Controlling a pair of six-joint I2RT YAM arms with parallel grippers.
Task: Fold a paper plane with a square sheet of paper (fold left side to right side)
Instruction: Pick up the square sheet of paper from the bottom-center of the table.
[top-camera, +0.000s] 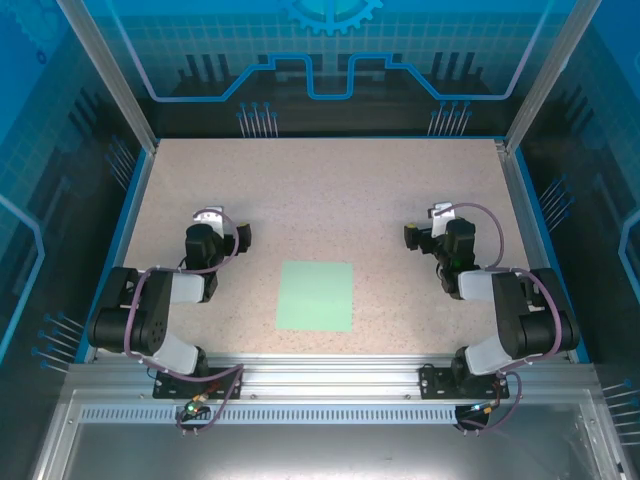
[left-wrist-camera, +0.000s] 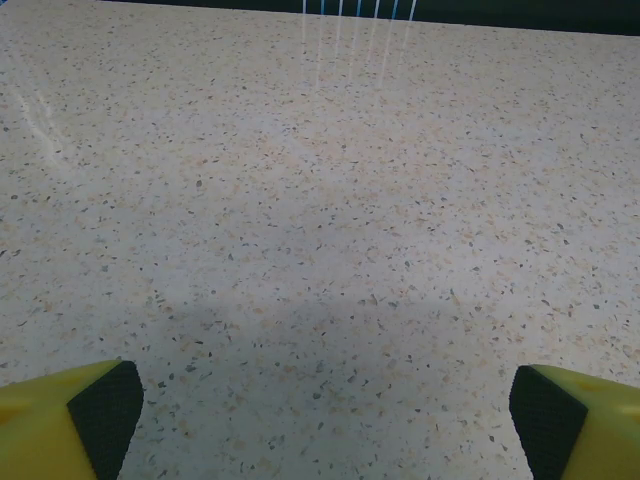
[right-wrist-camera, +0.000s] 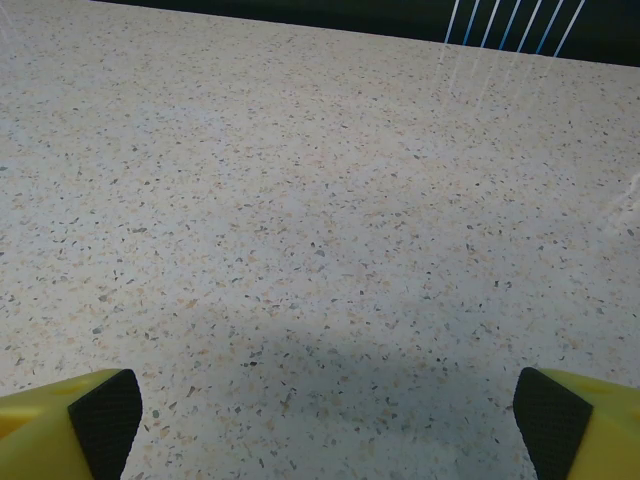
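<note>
Lying flat, the square sheet of paper (top-camera: 316, 296) looks uncreased, left fingers (left-wrist-camera: 104, 416) and right fingers (right-wrist-camera: 104, 420) wide.

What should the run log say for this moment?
fold: not begun | square sheet of paper: flat, unfolded, on table between arms | left gripper: open, off paper | right gripper: open, off paper

The light is bright and even. The tabletop (left-wrist-camera: 320, 200) has thin white streaks of glare near its far edge in both wrist views, and a soft grey shadow nearer. Everything looks sharp.
</note>
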